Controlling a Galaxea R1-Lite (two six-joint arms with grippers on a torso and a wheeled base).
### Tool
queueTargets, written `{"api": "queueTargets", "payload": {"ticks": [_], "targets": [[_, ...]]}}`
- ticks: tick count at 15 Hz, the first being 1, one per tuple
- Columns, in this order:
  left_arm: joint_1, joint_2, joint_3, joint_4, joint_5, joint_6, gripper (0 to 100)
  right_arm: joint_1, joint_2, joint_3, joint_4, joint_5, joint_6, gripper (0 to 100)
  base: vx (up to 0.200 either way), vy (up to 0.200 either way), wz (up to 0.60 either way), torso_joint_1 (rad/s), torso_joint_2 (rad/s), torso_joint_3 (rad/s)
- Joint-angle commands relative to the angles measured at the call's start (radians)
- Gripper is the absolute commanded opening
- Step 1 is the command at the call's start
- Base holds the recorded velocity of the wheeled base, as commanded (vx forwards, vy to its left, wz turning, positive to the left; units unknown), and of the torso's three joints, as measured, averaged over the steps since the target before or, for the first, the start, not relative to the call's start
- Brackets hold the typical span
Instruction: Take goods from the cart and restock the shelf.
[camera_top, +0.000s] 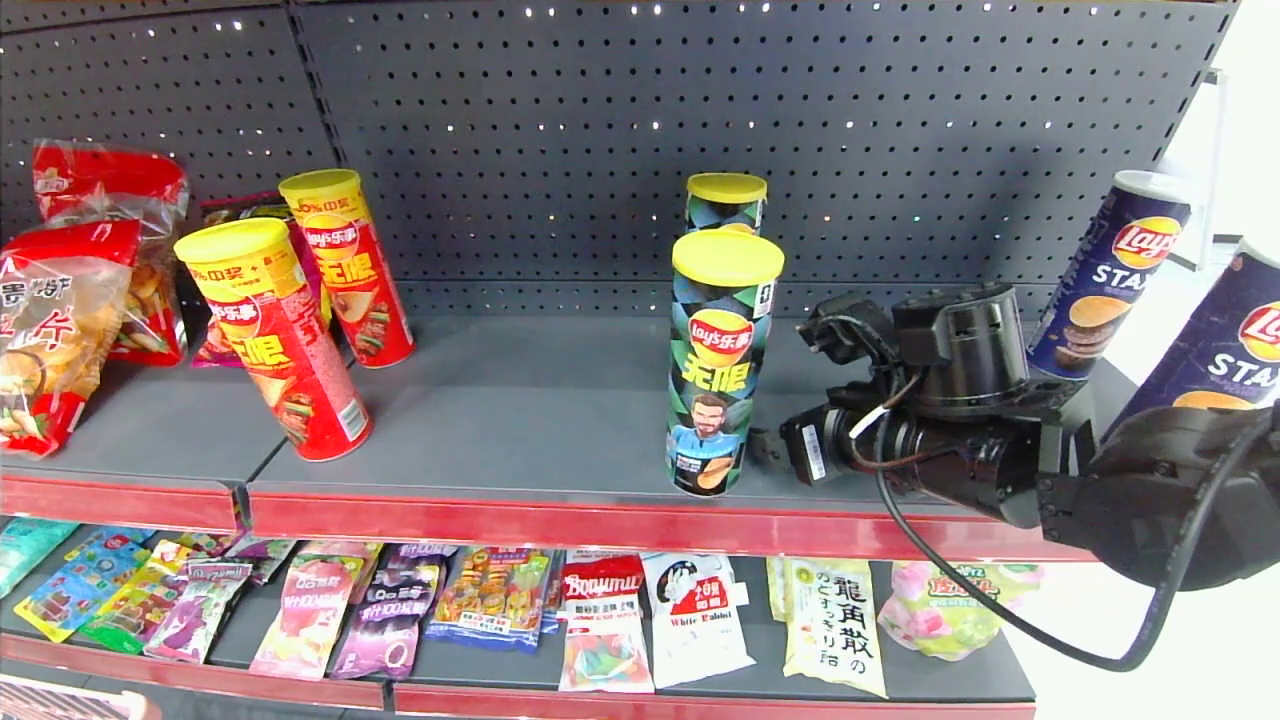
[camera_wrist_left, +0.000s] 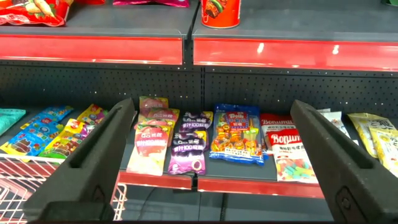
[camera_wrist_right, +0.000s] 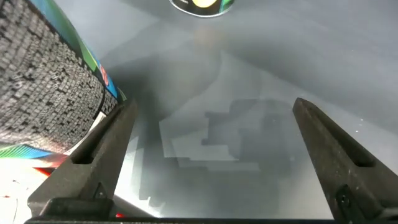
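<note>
Dark pegboard wall (camera_top: 600, 120) backs the upper shelf (camera_top: 520, 400), and I take the front green can (camera_top: 722, 370) as my landmark. It stands upright near the shelf's front lip, long axis vertical and yellow lid on top. A second green can (camera_top: 726, 200) stands directly behind it. Two red cans (camera_top: 275, 340) are well off to its left, and two blue cans (camera_top: 1105, 280) stand to its right, beyond my right arm.

The right gripper (camera_wrist_right: 212, 106) sits at shelf level just to the right of the front green can, low against its lower half. Its jaws are spread wide with nothing between them but bare shelf. The can is outside the gap, pressed close along the outer side of one finger (camera_wrist_right: 99, 155). I cannot tell whether they touch.

By my reading this can is already placed. The next move depends on that sideways closeness: pulling straight back, away from the can, should clear it. Any swing to the left could tip a tall, narrow can off the lip.

The left gripper (camera_wrist_left: 211, 106) hangs well below the can's shelf, facing the candy bags on the lower shelf, fully spread and empty. The cart (camera_wrist_left: 18, 180) is close beside it, so I judge that arm better placed for the next pick.
</note>
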Motion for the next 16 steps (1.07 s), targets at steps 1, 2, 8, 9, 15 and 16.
{"api": "queueTargets", "payload": {"ticks": [1,2,8,9,15,16], "targets": [[0.0,0.0,0.0,0.0,0.0,0.0,100,0.006,0.002,-0.004,-0.001,0.001,0.0,100,0.0,0.0,0.0,0.0,0.0,0.0],[0.0,0.0,0.0,0.0,0.0,0.0,100,0.007,0.002,-0.004,-0.001,0.001,0.0,100,0.0,0.0,0.0,0.0,0.0,0.0],[0.0,0.0,0.0,0.0,0.0,0.0,100,-0.017,-0.058,0.045,-0.001,-0.001,0.014,100,0.0,0.0,0.0,0.0,0.0,0.0],[0.0,0.0,0.0,0.0,0.0,0.0,100,-0.03,-0.102,0.077,0.0,-0.001,0.014,100,0.0,0.0,0.0,0.0,0.0,0.0],[0.0,0.0,0.0,0.0,0.0,0.0,100,-0.073,-0.498,0.364,0.0,0.01,-0.01,100,0.0,0.0,0.0,0.0,0.0,0.0],[0.0,0.0,0.0,0.0,0.0,0.0,100,-0.074,-0.575,0.424,0.0,0.01,-0.012,100,0.0,0.0,0.0,0.0,0.0,0.0]]}}
